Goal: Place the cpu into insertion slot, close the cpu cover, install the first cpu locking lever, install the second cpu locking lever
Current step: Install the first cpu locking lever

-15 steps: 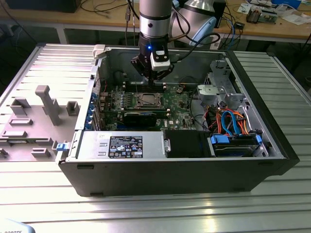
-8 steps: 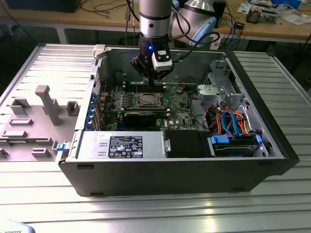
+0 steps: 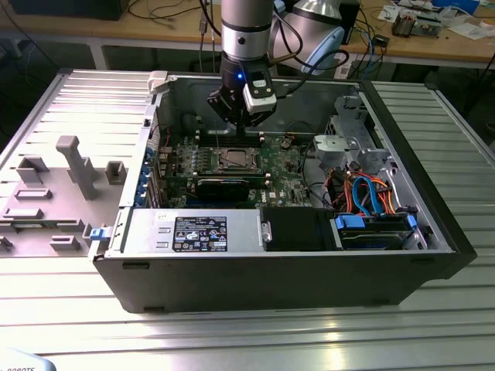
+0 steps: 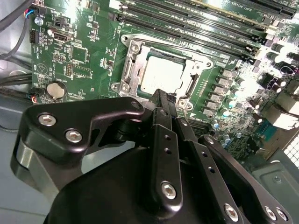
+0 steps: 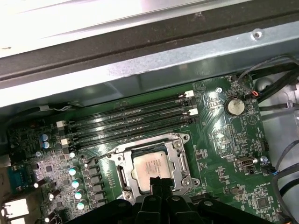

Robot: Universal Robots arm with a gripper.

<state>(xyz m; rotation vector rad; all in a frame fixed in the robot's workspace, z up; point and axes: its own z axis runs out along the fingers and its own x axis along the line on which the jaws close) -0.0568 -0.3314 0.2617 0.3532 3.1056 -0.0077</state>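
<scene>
The cpu (image 4: 161, 74) (image 5: 148, 165), a dull silver square, lies in the insertion slot on the green board, so the slot's contact field is hidden under it. The cpu cover (image 4: 132, 65) (image 5: 180, 158), a silver metal frame, lies flat around the chip. In both wrist views my gripper (image 4: 161, 94) (image 5: 159, 181) hangs just above the socket's near edge, black fingers pressed together with nothing between them. In the exterior view the gripper (image 3: 238, 130) hovers over the cpu (image 3: 234, 160) inside the open computer case. I can make out one of the locking levers separately, but I cannot clearly make out the other.
Long black memory slots (image 5: 131, 122) (image 4: 196, 18) run beside the socket, and a coin battery (image 4: 57, 89) (image 5: 234, 106) sits nearby. A black expansion card (image 3: 224, 185), a power supply (image 3: 193, 232) and a drive cage with blue cables (image 3: 371, 197) crowd the case. Grey fixtures (image 3: 62, 178) stand at the exterior view's left.
</scene>
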